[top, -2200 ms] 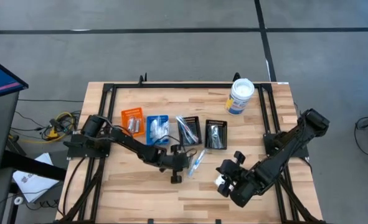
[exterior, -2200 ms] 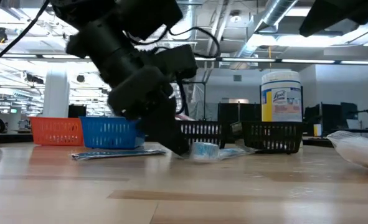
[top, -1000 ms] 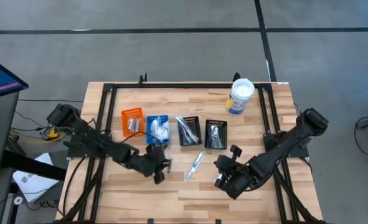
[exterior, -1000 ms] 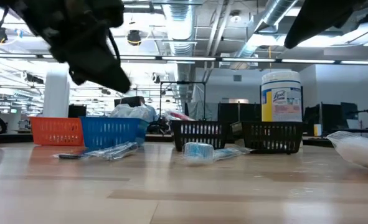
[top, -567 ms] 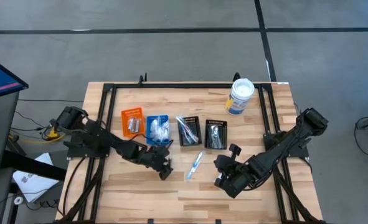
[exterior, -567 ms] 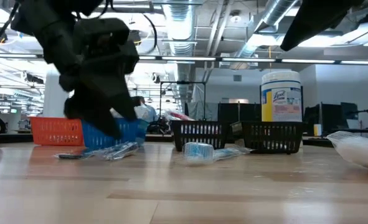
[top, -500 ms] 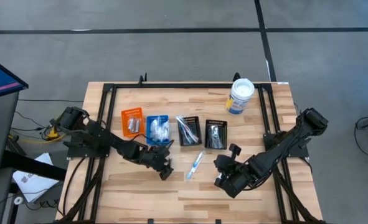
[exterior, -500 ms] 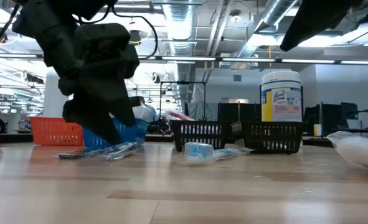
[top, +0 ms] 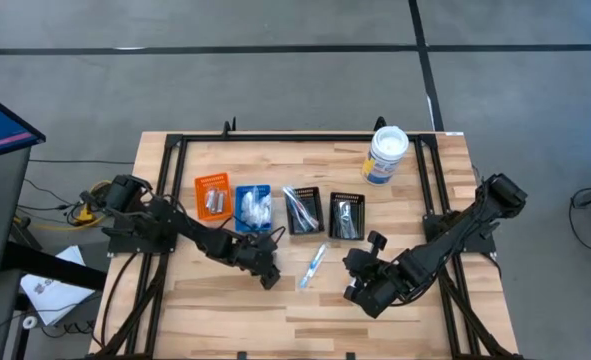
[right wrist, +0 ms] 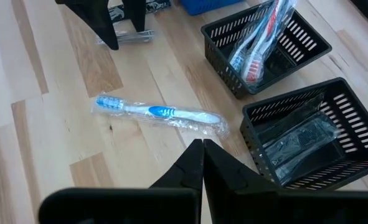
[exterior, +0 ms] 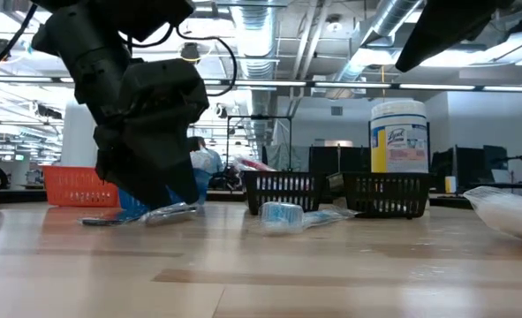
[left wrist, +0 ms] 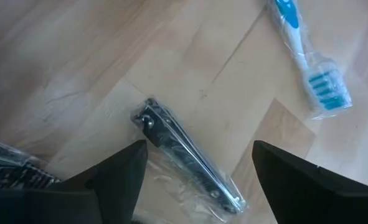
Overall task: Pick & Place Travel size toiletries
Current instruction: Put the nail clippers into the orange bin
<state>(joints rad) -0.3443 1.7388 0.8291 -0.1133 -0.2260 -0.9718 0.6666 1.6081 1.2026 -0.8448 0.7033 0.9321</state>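
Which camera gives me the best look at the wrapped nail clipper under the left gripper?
Left wrist view: the nail clipper lies in plain sight between the open left gripper's fingers. Right wrist view shows it far off; low view only a silvery sliver; high view hides it.

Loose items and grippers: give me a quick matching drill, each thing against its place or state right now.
Things:
1. wrapped nail clipper
2. blue toothbrush
3. left gripper
4. right gripper

States:
A. shut, empty
B. open, straddling a wrapped item
C. on the wood between open fingers
D. on the wood beside the black bins

Pairs: 1-C, 2-D, 3-B, 4-A
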